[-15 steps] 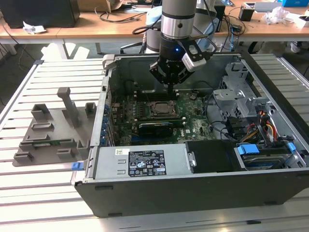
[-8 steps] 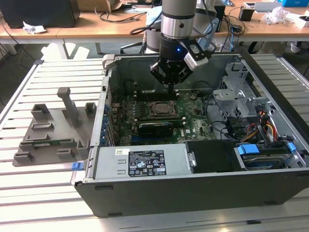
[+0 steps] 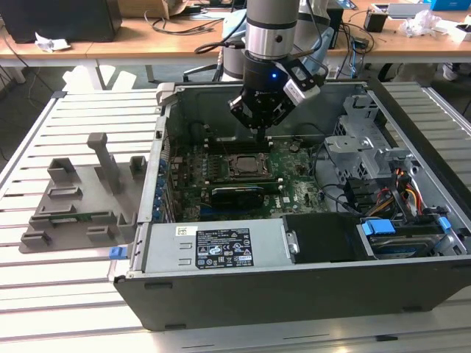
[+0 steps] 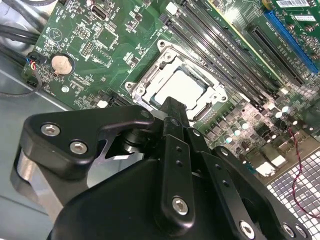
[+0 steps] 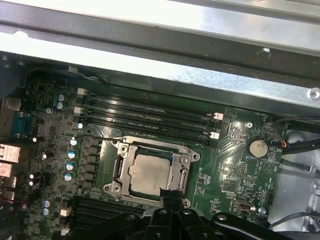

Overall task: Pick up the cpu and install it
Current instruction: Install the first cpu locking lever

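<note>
Arm (image 3: 271, 26) vertical, wrist (image 3: 269, 73) pointing straight down, blue light lit on it. Gripper (image 3: 259, 128) tip-down, fingertips (image 4: 172, 107) pressed together into one narrow point in both wrist views.

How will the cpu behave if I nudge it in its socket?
Probably stiff: the cpu is a flat square with a metal top, so it should not flex. Likely slippery to grip, since that top looks smooth. It probably won't slide far, as the socket frame rings it closely; being flat, it cannot roll.
</note>
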Motion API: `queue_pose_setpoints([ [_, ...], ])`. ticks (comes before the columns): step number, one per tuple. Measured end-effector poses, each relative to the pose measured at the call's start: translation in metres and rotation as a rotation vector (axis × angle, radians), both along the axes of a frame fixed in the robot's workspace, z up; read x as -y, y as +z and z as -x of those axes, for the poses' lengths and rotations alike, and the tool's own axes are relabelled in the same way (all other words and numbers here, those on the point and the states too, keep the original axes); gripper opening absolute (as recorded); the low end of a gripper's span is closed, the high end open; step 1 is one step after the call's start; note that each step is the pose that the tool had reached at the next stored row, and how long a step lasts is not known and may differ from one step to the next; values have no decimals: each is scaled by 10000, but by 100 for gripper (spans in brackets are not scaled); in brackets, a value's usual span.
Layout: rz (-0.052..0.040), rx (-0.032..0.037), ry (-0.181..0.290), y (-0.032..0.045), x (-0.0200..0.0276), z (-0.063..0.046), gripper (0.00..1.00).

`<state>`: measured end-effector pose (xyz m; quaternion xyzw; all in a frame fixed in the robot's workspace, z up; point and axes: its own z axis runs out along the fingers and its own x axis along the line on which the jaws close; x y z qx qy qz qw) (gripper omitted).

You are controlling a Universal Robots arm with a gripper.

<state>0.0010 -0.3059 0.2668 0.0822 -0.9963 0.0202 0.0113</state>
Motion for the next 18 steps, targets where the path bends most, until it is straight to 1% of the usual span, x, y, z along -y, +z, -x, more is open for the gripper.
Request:
queue_pose_setpoints([
  [6, 0, 0, -18, 0, 0, 24, 11],
  [8, 2, 0, -175, 0, 0, 45, 11],
  [9, 0, 11, -177, 12, -1, 53, 11],
  [12, 3, 13, -177, 74, 0, 54, 11],
  [14, 3, 13, -179, 126, 0, 54, 11],
  [18, 3, 13, -180, 126, 0, 54, 11],
])
